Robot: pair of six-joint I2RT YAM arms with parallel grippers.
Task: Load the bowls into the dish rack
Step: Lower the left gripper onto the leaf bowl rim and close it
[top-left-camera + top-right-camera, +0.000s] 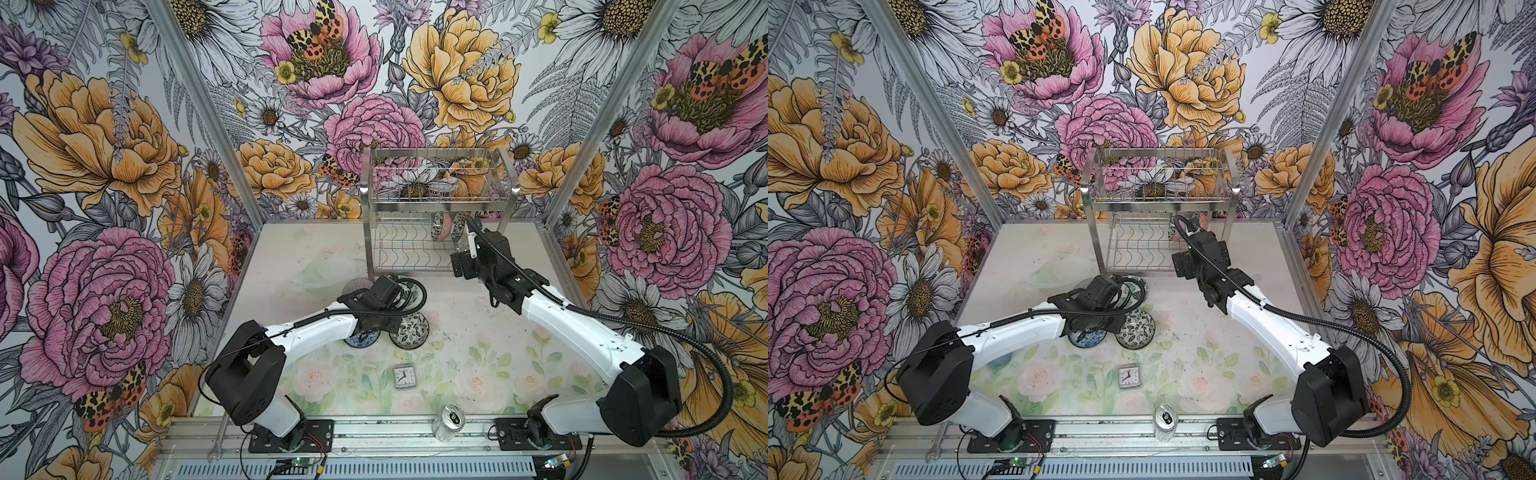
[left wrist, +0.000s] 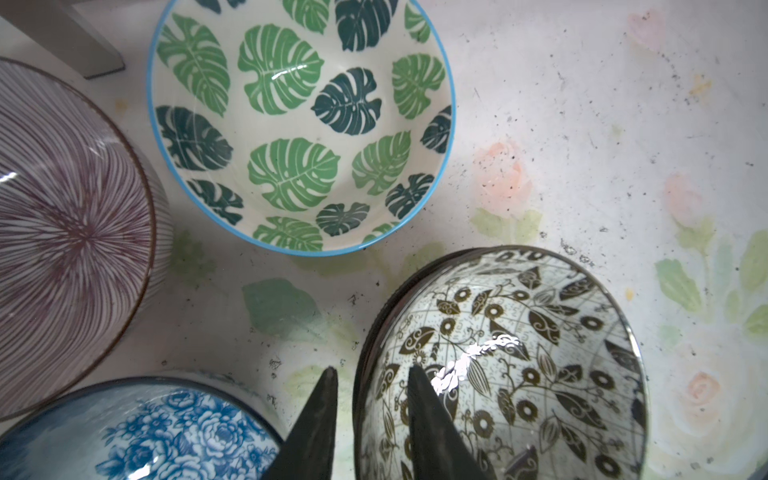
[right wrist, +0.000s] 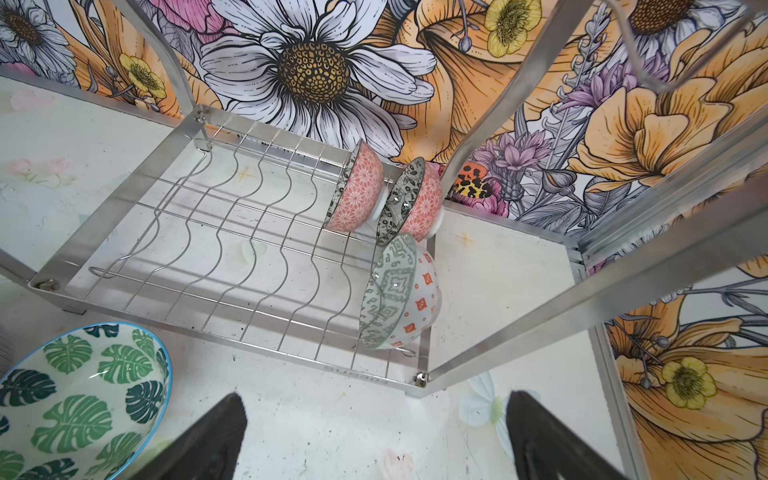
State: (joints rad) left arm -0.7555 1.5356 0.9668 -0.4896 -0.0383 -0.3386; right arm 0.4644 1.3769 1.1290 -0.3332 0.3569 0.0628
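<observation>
The black-and-white floral bowl [image 2: 519, 353] [image 1: 409, 330] sits on the table. My left gripper [image 2: 370, 368] straddles its near rim, one finger inside and one outside. A sliver of table shows between the outer finger and the wall, so the jaws are still open. Round it stand a green leaf bowl [image 2: 299, 124], a purple striped bowl [image 2: 62, 232] and a blue floral bowl [image 2: 166, 432]. The dish rack [image 1: 440, 199] stands at the back. On edge in its wavy lower tier are two pink bowls [image 3: 359, 187] [image 3: 419, 199] and a green geometric bowl [image 3: 399, 291]. My right gripper [image 3: 376, 395] is open and empty before the rack's front right corner.
A small square clock [image 1: 404, 376] lies mid-table, with a silver can [image 1: 451, 422] at the front edge. A pale green print on the table top shows left of the rack. A wrench [image 1: 216, 449] lies on the front rail. The rack's upper basket tier [image 1: 432, 183] holds nothing that I can see.
</observation>
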